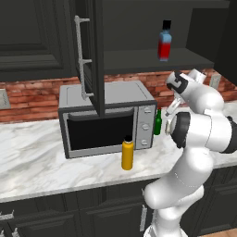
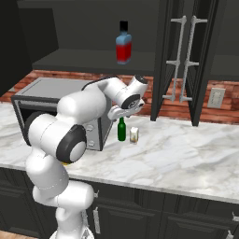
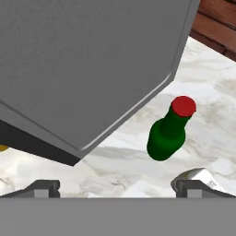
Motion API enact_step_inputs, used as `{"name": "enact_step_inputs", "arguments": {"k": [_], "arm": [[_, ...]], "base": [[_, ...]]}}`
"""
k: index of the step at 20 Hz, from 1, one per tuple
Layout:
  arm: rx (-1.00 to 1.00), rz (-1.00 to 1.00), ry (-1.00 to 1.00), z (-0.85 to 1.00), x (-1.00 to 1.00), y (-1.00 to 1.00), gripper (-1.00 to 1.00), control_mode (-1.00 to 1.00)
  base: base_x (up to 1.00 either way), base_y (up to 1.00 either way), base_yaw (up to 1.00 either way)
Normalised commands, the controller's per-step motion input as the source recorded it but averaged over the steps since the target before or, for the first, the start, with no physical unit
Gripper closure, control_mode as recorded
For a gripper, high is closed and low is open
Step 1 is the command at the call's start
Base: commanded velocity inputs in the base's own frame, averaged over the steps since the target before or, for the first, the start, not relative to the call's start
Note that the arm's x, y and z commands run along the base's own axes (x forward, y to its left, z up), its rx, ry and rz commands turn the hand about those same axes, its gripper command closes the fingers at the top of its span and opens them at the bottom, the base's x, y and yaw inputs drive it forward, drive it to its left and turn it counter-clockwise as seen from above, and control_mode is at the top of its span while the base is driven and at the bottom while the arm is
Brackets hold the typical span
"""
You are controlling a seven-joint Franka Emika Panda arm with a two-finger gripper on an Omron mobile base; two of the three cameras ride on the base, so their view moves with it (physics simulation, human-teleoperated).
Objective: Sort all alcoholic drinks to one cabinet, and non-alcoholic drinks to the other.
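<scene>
Beside the microwave (image 2: 56,107), at its right end on the counter (image 2: 186,154), the green bottle (image 3: 168,131) stands upright, and I hold the gripper (image 3: 117,186) above it with the jaws spread wide and empty. The small cream container (image 2: 134,135) stands just beside the bottle on the side away from the microwave. If I descend off-centre, I think one finger can hit the red cap (image 3: 183,106) or this container and tip it over.

The white veined marble worktop (image 1: 37,157) has a smooth, polished finish. The grey box-shaped microwave (image 1: 106,118) has a matt, brushed-metal casing. The slim dark-green glass bottle (image 3: 168,133) is glossy, with a matt red cap. The red brick backsplash (image 1: 32,99) looks rough.
</scene>
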Motion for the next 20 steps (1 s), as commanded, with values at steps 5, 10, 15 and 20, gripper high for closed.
{"name": "enact_step_inputs", "arguments": {"k": [5, 10, 15, 20], "arm": [[0.01, 0.01, 0.00, -0.03, 0.08, 0.00, -1.00, -1.00], [0.00, 0.00, 0.00, -0.10, 0.10, 0.00, -1.00, -1.00], [0.00, 0.00, 0.00, -0.09, 0.09, 0.00, -1.00, -1.00], [0.00, 0.00, 0.00, -0.05, 0.09, 0.00, -1.00, -1.00]], "base": [[0.00, 0.00, 0.00], [0.00, 0.00, 0.00], [0.00, 0.00, 0.00], [0.00, 0.00, 0.00]]}}
